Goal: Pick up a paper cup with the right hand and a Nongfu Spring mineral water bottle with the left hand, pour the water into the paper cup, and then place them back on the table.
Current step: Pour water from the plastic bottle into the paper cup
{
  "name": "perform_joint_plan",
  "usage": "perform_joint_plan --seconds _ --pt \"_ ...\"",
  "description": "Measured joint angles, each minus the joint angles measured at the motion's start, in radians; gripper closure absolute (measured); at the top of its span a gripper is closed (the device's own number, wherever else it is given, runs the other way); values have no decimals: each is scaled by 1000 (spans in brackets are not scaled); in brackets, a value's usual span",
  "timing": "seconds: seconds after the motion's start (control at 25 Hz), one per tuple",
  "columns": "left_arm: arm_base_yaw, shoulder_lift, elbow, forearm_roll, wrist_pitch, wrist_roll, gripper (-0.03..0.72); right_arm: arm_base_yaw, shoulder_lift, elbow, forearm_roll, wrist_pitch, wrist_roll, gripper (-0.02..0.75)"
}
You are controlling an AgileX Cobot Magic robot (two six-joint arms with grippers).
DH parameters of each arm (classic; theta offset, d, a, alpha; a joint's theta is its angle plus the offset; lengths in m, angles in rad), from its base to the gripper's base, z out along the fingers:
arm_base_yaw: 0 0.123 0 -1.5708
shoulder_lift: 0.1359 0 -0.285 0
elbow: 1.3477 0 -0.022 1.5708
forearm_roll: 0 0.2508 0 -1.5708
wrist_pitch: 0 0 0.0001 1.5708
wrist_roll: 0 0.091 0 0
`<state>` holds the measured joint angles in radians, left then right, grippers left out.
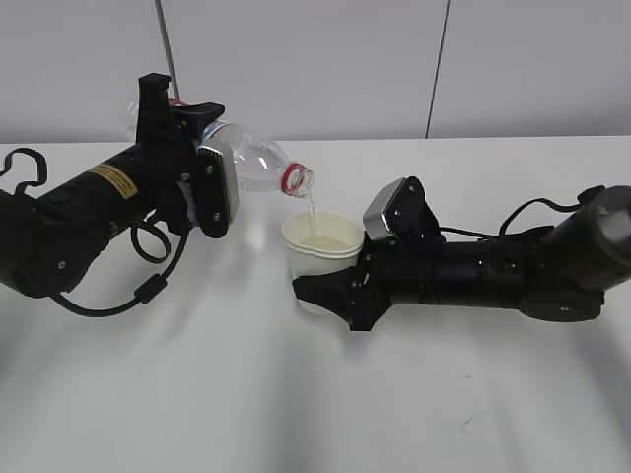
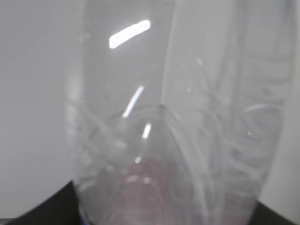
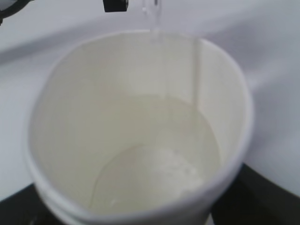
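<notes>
Water (image 1: 310, 209) runs in one thin clear stream from the mouth of the single tall clear plastic bottle with a red neck ring (image 1: 254, 163) into the one small white tapered paper cup (image 1: 317, 258) below it. That cup is the landmark: the bottle lies tipped nearly flat, up and to the left of it, its open mouth just above the cup's rim. The black left gripper, on the arm with a yellow sticker (image 1: 185, 126), is clamped around the bottle's body; its wrist camera sees little but clear, ribbed plastic (image 2: 178, 140) filling the view.

The black right gripper with a silver-grey plate (image 1: 330, 291) comes in from the right of the cup and grips it by its lower wall, jaws still wide apart on it. From the right wrist view, the cup's cream inside (image 3: 117, 103) holds a shallow pool of clear liquid (image 3: 159, 173), the stream entering at the far rim. The cup sits upright, low over the plain white tabletop (image 1: 296, 414); I cannot tell whether its base touches.

Two arms, one bottle, one cup.
</notes>
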<state>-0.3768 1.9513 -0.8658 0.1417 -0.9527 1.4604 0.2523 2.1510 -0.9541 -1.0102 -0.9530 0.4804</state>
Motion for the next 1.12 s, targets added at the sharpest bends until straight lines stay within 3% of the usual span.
perform_joint_plan --seconds 0.36,0.72,0.92,1.12 --pt "0 0 0 -33 0 -2 328 0 0 0 6 1 0 234" --pt "0 0 0 -34 0 -82 328 0 0 0 14 2 0 234" --pt "0 0 0 -34 0 -196 328 0 0 0 24 2 0 234" --pt "0 0 0 -79 0 -441 328 0 0 0 48 2 0 234"
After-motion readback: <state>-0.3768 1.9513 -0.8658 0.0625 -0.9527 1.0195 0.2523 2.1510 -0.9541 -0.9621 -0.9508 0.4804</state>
